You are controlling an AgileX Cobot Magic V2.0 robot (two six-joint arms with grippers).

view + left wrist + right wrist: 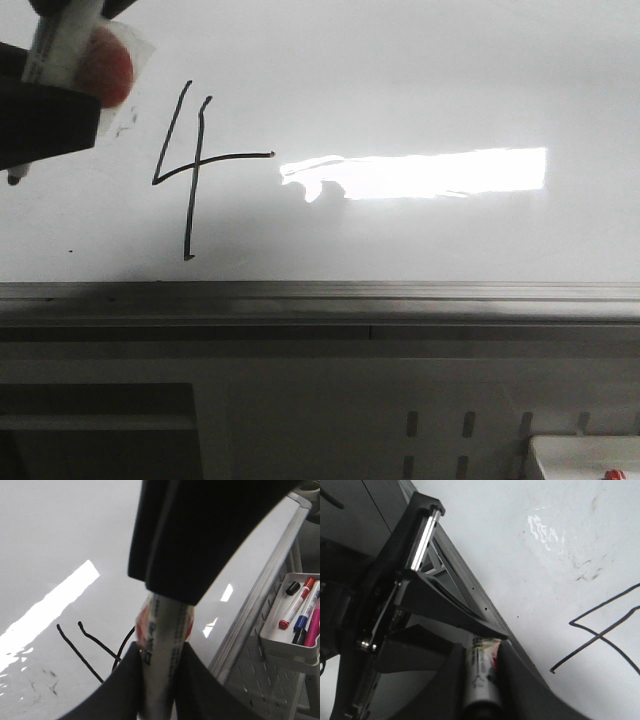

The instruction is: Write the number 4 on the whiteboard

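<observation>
Whiteboard (420, 80) (glossy) bears thin black number 4 (192, 170).

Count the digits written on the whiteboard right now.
1: the number 4 on the whiteboard, left of the bright glare. More may lie beyond the frame.

Black "4" (192, 170) on whiteboard (420, 80); marker print unreadable.

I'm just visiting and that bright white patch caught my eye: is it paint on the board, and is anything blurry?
Front view: the patch is glare reflected on the glossy whiteboard, right of the number 4; the marker at top left is blurred. Left wrist view: the same glare shows as a slanted streak, and the near gripper is dark and soft. Right wrist view: only a small sheen.
</observation>
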